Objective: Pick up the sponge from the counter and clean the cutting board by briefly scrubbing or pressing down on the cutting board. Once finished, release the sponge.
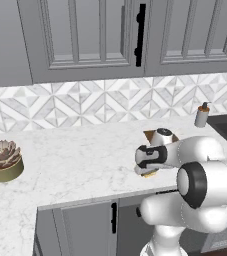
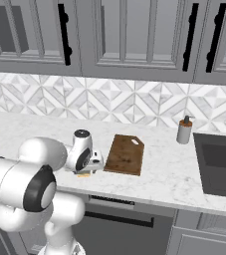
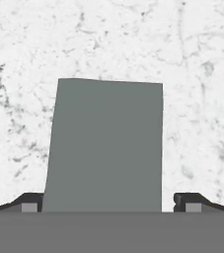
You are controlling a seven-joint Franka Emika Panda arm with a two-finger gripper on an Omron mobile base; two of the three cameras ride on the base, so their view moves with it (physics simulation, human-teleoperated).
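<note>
Low over the desk [image 2: 169,174], near its front edge, with the tool [image 3: 107,205] straddling the sponge [image 3: 106,146]: one dark fingertip [image 3: 29,202] on each side of the grey-green top, a thin gap on the nearer-looking side, a wider one on the other. Released, then, not yet clenched on anything. From the base cameras, just a sliver of yellow foam showing under the hand, resting on the marble.

Judged as the pickup step, at the point of closing. Best done by settling fully down first, so the pads meet the foam sides and not merely the scrub top. Worth centring a touch, since the sponge sits nearer one finger and may skid when squeezed. Soft foam: likely to give, so a firm close before lifting straight up.

Just beyond and to the right, the cutting board [image 2: 125,154], flat on the desk, near the sponge but apart from it, nothing on it.

Farther off, a soap dispenser [image 2: 184,130] upright by the backsplash, contents hidden. Beside it the sink [image 2: 219,164], basin dark with nothing seen inside. Away to the left, a round pot [image 1: 5,169] holding a succulent [image 1: 2,152].
</note>
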